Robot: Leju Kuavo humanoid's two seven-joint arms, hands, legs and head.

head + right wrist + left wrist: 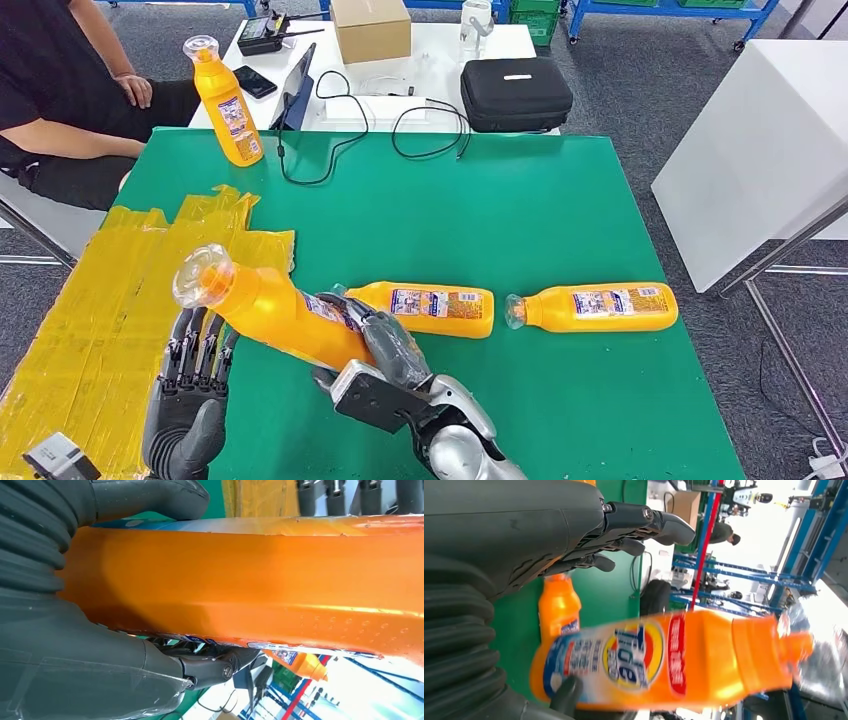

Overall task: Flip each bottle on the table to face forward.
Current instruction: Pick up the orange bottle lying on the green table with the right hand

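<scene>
The held bottle [275, 312] covers the fingertips of the left robot hand [190, 395] in the head view, and whether they touch it cannot be told. Its clear cap [819, 650] is blurred in the left wrist view and runs off the picture's edge. The right robot hand [385, 352] hides the bottle's base and the cap end of the nearer lying bottle [430, 309]. A seated person [60, 90] is cut off at the frame's edge. Label print on the far lying bottle [598, 306] is too small to read.
</scene>
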